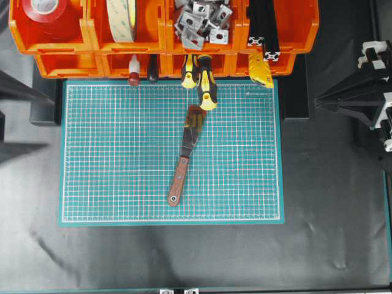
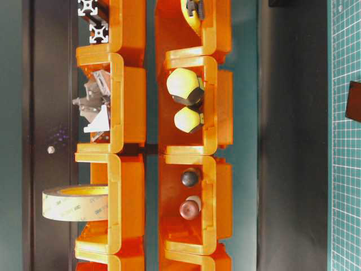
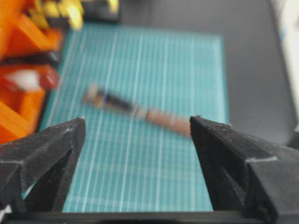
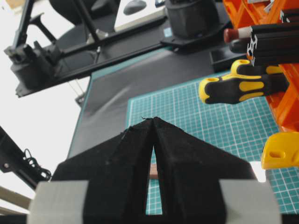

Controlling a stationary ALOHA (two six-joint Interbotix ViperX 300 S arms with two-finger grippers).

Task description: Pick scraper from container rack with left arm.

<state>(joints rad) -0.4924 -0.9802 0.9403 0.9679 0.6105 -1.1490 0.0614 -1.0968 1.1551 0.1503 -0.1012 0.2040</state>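
The rack (image 1: 162, 37) runs along the mat's (image 1: 110, 159) far edge and overhangs it on both sides. Two screwdrivers (image 1: 202, 79) jut from a lower bin over the mat's top edge. The rest of the mat lies bare around the scraper (image 1: 185, 156), with dark tabletop beyond its edges.

The scraper lies flat near the mat's middle, out of the rack, blade toward the screwdrivers and its tip just by a screwdriver handle, handle toward the near edge.

The left claw (image 3: 135, 135) is spread wide, holding nothing; the scraper (image 3: 140, 111) shows blurred between and beyond its fingers, well apart. The right claw (image 4: 154, 122) is pressed together, off to the side.
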